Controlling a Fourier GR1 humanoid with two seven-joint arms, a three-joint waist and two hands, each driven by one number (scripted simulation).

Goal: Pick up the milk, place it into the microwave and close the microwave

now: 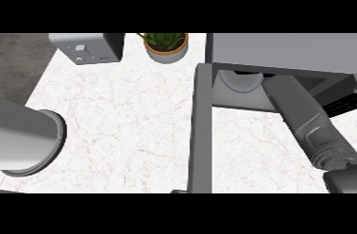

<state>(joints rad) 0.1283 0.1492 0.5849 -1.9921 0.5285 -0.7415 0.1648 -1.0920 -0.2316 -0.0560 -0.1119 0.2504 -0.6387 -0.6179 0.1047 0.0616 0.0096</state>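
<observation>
Microwave (279, 51) on the marble counter (125, 120) with its door (202, 129) swung open toward the viewer. The right forearm (300, 115) reaches into the cavity; the right robot hand is hidden inside, so its state cannot be told. A pale rounded object (239, 81) in the cavity is probably the turntable plate. Judged progress: placement under way; release, withdrawal and closing the door remain. The left robot hand is out of view.
</observation>
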